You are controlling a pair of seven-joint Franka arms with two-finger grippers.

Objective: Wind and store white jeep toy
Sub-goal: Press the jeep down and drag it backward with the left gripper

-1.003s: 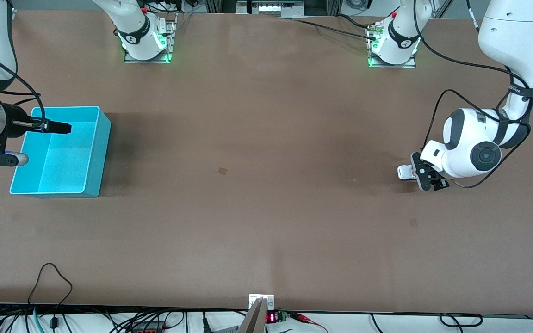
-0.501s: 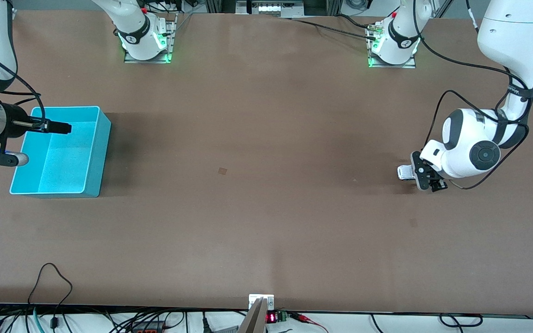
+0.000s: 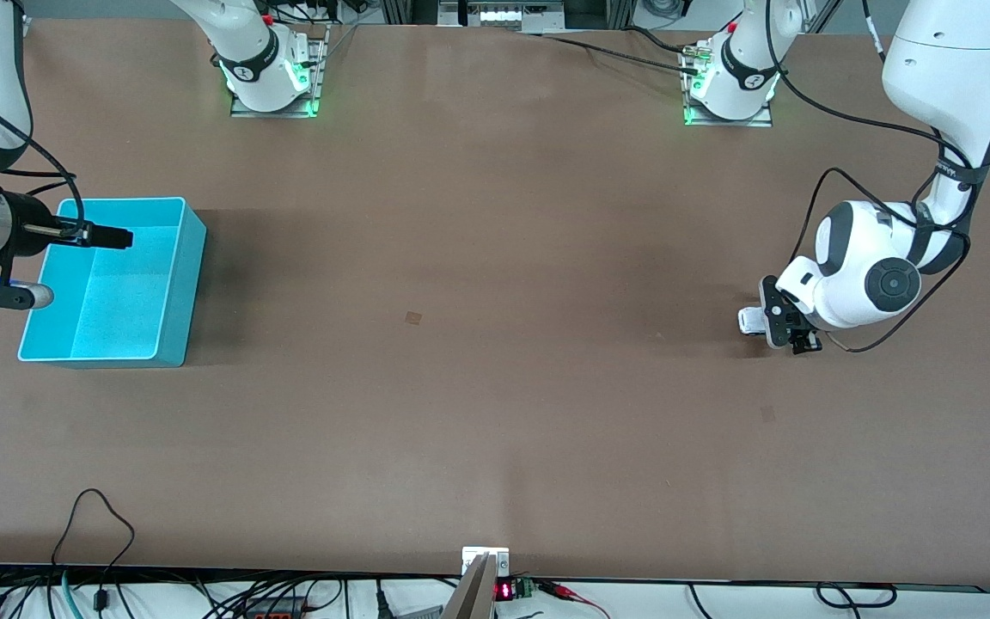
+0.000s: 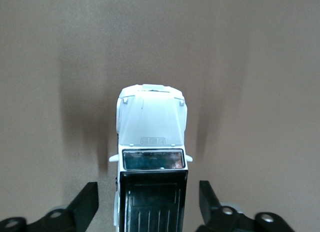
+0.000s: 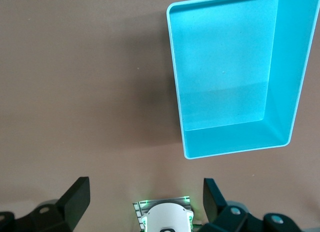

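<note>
So we've got the tiny white toy jeep with the black roof (image 4: 151, 164) sitting on the brown tabletop (image 3: 495, 387) at the left arm's end. Our left pincer (image 4: 148, 204) straddles its rear, spread wide, long axis running straight out between the fingers. Right pincer (image 5: 145, 202), also wide, waits over the turquoise plastic bin (image 3: 170, 284).

Front cam: high, facing the robots, whole brown table (image 3: 495, 387). Left wrist cam: close above small white jeep toy (image 4: 151, 157). Right wrist cam: looks down on turquoise plastic bin (image 5: 232, 76); front cam shares both.

White arms (image 3: 942, 52), black joints, black cables (image 3: 813, 206)
</note>
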